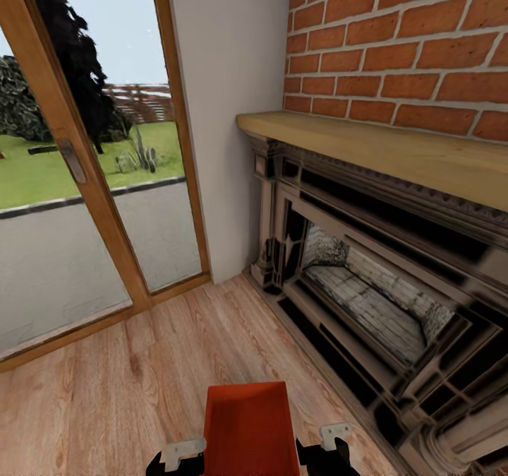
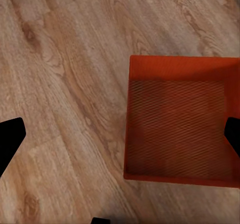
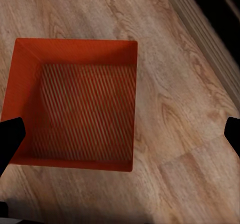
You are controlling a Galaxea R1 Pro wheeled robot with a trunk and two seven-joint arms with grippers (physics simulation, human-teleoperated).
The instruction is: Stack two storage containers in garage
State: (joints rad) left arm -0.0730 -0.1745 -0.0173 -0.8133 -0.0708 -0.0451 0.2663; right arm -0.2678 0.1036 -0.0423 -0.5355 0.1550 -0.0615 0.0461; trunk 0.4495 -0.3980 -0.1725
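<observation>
One orange-red storage container (image 1: pixel 248 428) sits open side up on the light wood-plank floor of the living room, right in front of me. My left gripper (image 1: pixel 176 456) hovers at its left side and my right gripper (image 1: pixel 330 445) at its right side. In the left wrist view the open left gripper (image 2: pixel 120 136) spans one side wall of the container (image 2: pixel 180 129), with a dark fingertip (image 2: pixel 10 139) over bare planks. The right gripper (image 3: pixel 120 134) is open over the opposite wall of the container (image 3: pixel 75 107). Neither grips anything. The garage is out of view.
A brick-sided fireplace (image 1: pixel 367 299) with a wooden mantel (image 1: pixel 395 147) runs along the right, close to the container. Wood-framed glass doors (image 1: pixel 77 172) close off the left and far side. Wood-plank floor (image 1: pixel 141 363) lies between them.
</observation>
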